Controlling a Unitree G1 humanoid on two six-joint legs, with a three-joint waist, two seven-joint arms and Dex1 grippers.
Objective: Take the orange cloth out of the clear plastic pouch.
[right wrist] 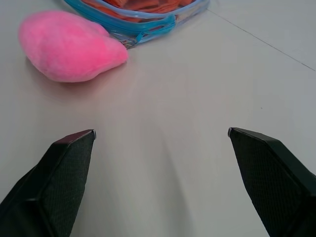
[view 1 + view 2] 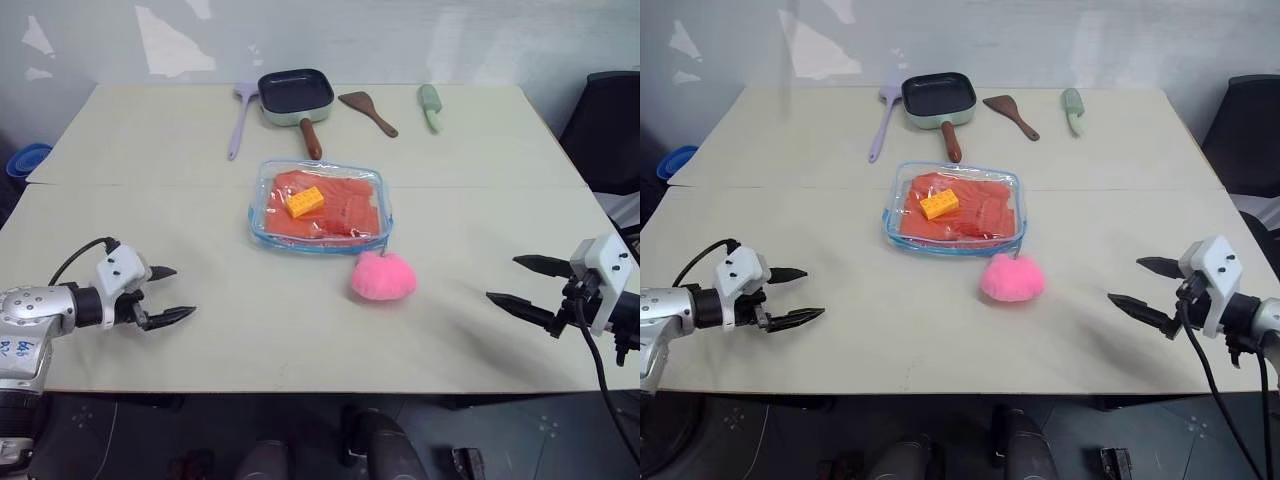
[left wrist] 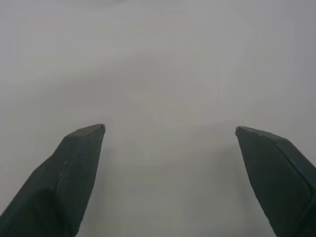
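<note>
The orange cloth (image 2: 335,208) is seen inside the clear plastic pouch (image 2: 262,222) at mid-counter (image 2: 480,150). Nearer than the pouch, the left hand (image 2: 168,295) and right hand (image 2: 517,283) are held released and empty, well apart from it.

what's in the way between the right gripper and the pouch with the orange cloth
The pink fluffy ball lies on the table beside the pouch's near right corner, roughly between it and the open right gripper. A yellow block rests on top of the pouch, over the orange cloth. The open left gripper has a bare stretch of table before it.
</note>
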